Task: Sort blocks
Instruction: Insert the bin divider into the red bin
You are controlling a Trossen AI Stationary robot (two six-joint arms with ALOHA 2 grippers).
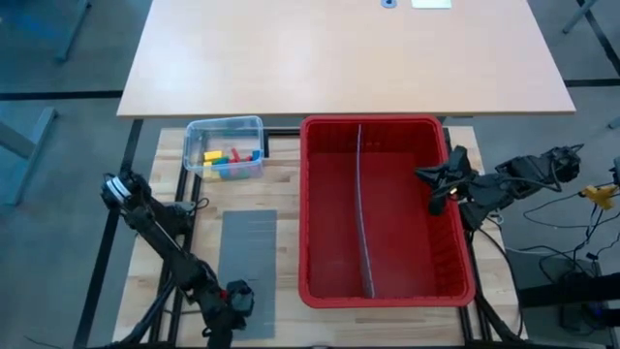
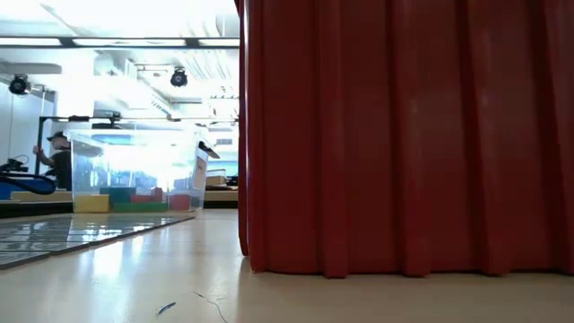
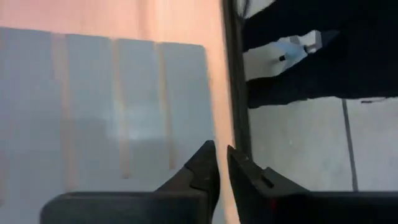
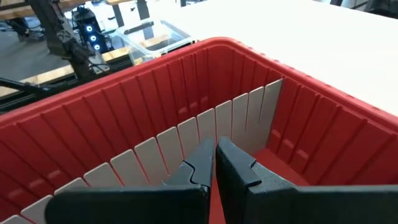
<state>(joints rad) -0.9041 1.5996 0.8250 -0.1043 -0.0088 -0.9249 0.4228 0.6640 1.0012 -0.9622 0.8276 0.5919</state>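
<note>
Plastic blocks [image 1: 229, 158] sit in the clear tub [image 1: 194, 131] on your desk [image 1: 281, 189] — light, stiff, slippery; pinch flat sides. Left hand [image 3: 221, 163] nearly closed, right hand [image 4: 214, 157] closed — both empty.

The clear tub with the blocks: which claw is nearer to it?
Left, though not by much. The left claw sits over the grey panel, toward the table's near edge from the clear tub. The right claw hangs across the red bin, over its right compartment.

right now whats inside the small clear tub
The clear tub holds the blocks: yellow, red, green and blue ones, piled together. Any lying underneath the pile are hidden, so the count is unclear.
</note>
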